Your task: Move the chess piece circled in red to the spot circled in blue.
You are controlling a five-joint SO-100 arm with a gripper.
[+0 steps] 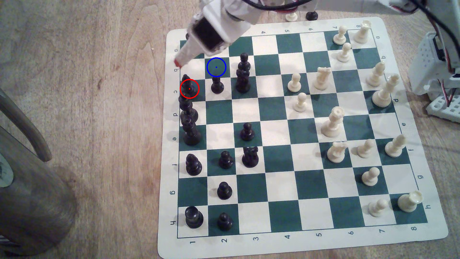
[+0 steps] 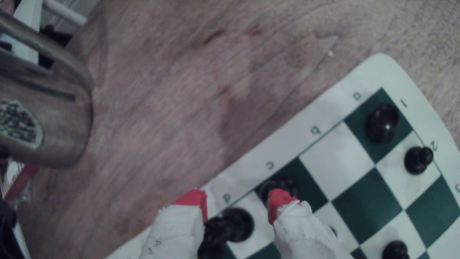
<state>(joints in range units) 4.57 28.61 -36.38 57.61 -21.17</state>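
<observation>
The jaws (image 2: 236, 201) stand partly open with nothing between them, their red-tipped fingers (image 2: 193, 198) hanging over the chessboard (image 1: 423, 239) edge by the c and d file letters. The chess piece circled in red (image 1: 187, 83), a black bishop, stands upright on its green square just beyond one red fingertip in the wrist view, untouched, while a taller black piece (image 2: 225, 230) on the d square sits in the gap lower down between the white-wrapped fingers. The spot circled in blue (image 1: 216, 67) lies bare just beside the jaws, one square diagonally from the bishop, with a black pawn (image 1: 217, 85) next to it; the wooden tabletop (image 1: 87, 99) stretches off past the jaws.
</observation>
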